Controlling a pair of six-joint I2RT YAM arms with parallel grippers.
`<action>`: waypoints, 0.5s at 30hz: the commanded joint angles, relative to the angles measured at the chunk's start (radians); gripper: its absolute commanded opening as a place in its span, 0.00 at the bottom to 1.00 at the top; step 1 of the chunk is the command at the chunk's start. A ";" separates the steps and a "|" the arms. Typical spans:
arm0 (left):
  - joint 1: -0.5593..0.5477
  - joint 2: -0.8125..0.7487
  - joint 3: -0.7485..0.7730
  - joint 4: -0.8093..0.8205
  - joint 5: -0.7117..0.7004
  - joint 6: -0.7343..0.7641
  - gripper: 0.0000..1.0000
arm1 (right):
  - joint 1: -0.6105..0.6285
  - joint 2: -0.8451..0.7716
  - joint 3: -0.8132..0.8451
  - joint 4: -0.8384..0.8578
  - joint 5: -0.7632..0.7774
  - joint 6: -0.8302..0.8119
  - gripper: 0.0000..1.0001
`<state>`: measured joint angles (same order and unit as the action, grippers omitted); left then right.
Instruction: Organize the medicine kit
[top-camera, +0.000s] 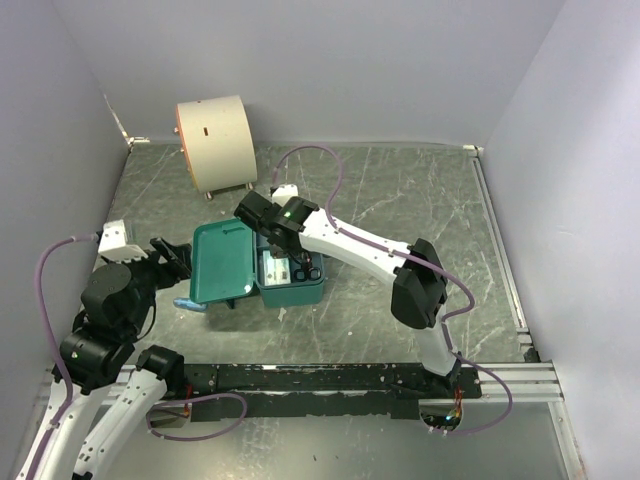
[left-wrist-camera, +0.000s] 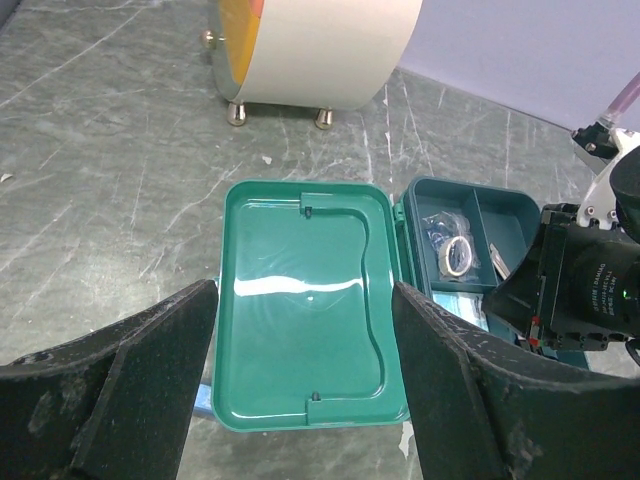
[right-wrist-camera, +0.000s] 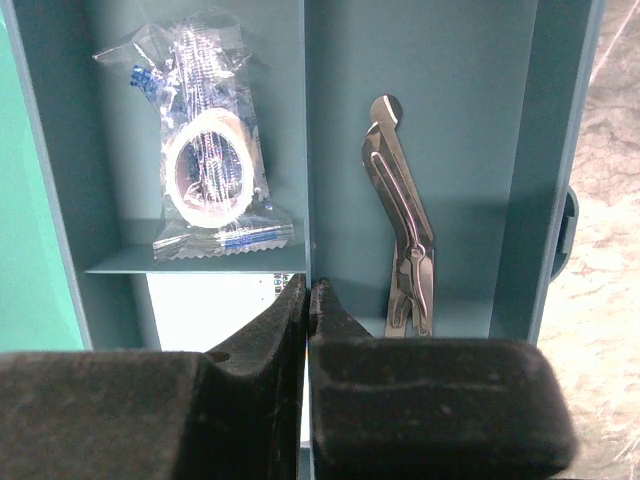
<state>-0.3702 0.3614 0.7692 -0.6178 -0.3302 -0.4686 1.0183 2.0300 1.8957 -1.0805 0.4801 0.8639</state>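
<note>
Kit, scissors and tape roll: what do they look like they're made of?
Kit: seemingly moulded plastic, glossy teal; the open lid mirrors the lights. Scissors: likely steel, bare silvery metal with bright glints along the blades. Tape roll: whitish, translucent, possibly plastic or paper tape; it's sealed in a crinkly clear film wrapper, so hard to say.

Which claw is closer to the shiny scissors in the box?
Right. The right claw hangs just above the scissors inside the medicine kit; the left claw sits out beyond the open lid, across from them.

A cream drum sits on the grey marbled table.
</note>
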 joint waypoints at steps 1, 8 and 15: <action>-0.004 0.007 -0.005 0.013 0.003 0.001 0.82 | -0.013 0.009 -0.026 0.058 -0.029 -0.046 0.00; -0.004 0.003 -0.006 0.015 0.003 0.002 0.82 | -0.030 0.001 -0.067 0.087 -0.056 -0.057 0.00; -0.004 0.028 -0.002 0.012 0.016 -0.004 0.82 | -0.045 -0.005 -0.116 0.134 -0.083 -0.059 0.00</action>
<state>-0.3702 0.3733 0.7692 -0.6178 -0.3290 -0.4690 0.9924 2.0209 1.8168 -0.9985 0.4137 0.8192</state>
